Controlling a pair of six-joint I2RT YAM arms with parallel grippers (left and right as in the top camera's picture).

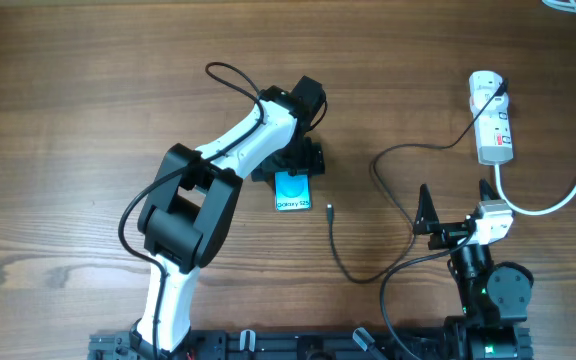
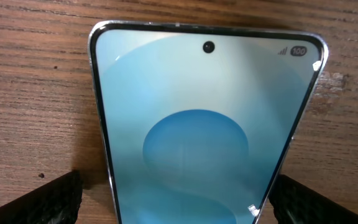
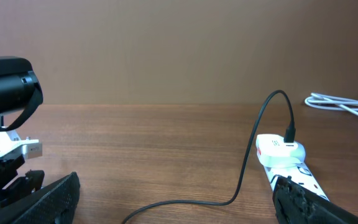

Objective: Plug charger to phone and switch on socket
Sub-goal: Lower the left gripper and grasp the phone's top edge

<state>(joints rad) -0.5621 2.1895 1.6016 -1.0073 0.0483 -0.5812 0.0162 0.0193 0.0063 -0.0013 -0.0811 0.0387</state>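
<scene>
1. Currently, left fingers (image 2: pixel 45 200): spread wide, one on each side of the phone (image 2: pixel 197 137), wood showing only between the left pad and the phone, the right pad right at its edge. Nothing is gripped. Judged purpose: to straddle the handset so it can be steadied when the plug goes in.
2. Left gripper (image 1: pixel 296 165): hangs over the far end of the phone, wrist pointing down at the screen.
3. Phone: lies flat on the table (image 1: pixel 68 100), cyan screen up, near the middle. Its port is not visible from any view.
4. Right fingers (image 3: pixel 48 199): also wide apart and empty, held high and level across the wood.
5. Right gripper (image 1: pixel 456 212): sits between the loops of the charger (image 1: pixel 340 255) and the socket (image 1: pixel 493 125), touching neither. Judged purpose: within reach of both cable and switch.
6. Charger: thin black lead. Its plug tip (image 1: pixel 329 209) lies loose just beside the phone's right edge, not inserted. The far end already stands in the socket.
7. Socket: white strip at the far right. Its switch position cannot be read.
8. White cable (image 1: pixel 558 205): thick lead trailing from the socket off the right edge.
9. Assessment: both steps are outstanding, and picking up the plug tip comes first.
</scene>
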